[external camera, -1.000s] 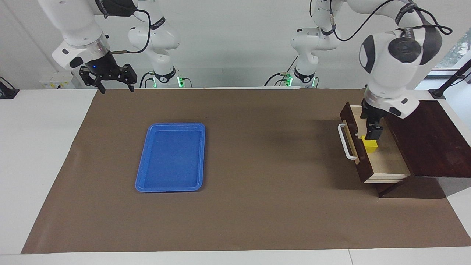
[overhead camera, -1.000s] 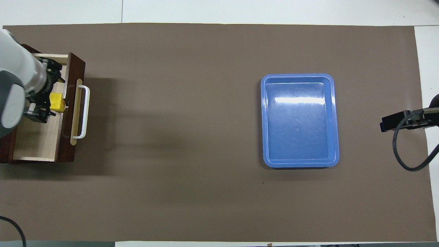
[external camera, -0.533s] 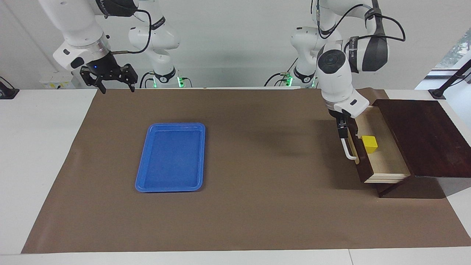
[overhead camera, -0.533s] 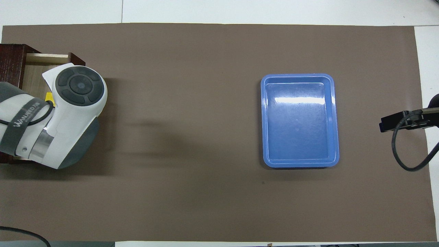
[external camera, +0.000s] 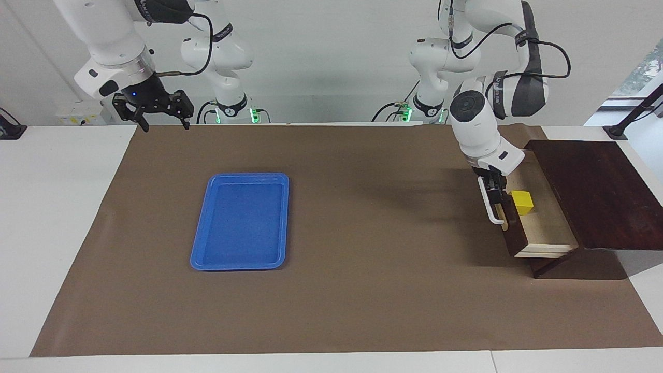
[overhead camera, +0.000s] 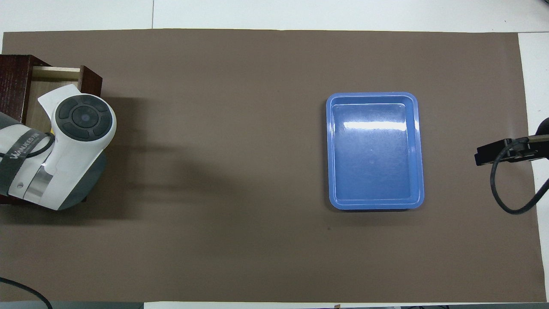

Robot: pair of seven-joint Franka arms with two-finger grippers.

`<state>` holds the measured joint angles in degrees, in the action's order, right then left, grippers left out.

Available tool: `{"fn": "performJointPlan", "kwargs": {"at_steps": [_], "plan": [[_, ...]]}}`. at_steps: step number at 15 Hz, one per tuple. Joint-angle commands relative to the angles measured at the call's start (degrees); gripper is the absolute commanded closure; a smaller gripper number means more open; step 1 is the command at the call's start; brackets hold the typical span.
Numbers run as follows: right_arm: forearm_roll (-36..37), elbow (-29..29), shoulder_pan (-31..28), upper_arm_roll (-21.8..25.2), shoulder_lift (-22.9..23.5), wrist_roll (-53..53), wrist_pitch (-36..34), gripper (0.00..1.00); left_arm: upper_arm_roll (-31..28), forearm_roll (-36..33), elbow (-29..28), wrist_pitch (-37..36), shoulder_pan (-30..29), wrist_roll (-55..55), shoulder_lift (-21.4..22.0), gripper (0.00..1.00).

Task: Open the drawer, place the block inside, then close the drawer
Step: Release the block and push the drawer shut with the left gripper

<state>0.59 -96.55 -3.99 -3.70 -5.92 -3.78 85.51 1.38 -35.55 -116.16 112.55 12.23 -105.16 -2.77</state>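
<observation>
The dark brown wooden drawer (external camera: pixel 538 228) of the slanted-front dark wood box (external camera: pixel 595 197), at the left arm's end of the bench (external camera: pixel 362 290), stands pulled out, its pale interior exposed. The small bright yellow cube block (external camera: pixel 521 202) rests inside it, close against the drawer front. The left hand (external camera: pixel 494 190) is down at the white bar handle (external camera: pixel 487 204); it is open and does not grip the bar. Judged risks: a push landing off-centre could skew the drawer and jam it on its runners, or shove the whole box along the brown mat; a brisk closure could send the block sliding. The flat blue plastic tray (external camera: pixel 241 221) lies well apart. The right hand (external camera: pixel 155 115) waits spread apart above the mat's edge.
</observation>
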Motion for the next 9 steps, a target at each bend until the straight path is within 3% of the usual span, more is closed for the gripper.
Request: {"fn": "performJointPlan", "kwargs": {"at_steps": [1, 9], "plan": [[0.99, 0.23, -1.20, -0.61, -0.06, -1.32, -0.96, 0.00, -0.15, -2.16, -2.05, 3.90, -4.05, 4.59, 1.28, 0.00], [0.99, -0.12, -1.20, -0.61, -0.15, -1.32, -0.87, 0.00, -0.06, -3.91, -1.70, 9.09, -12.31, 11.63, 0.57, 0.00]]}}
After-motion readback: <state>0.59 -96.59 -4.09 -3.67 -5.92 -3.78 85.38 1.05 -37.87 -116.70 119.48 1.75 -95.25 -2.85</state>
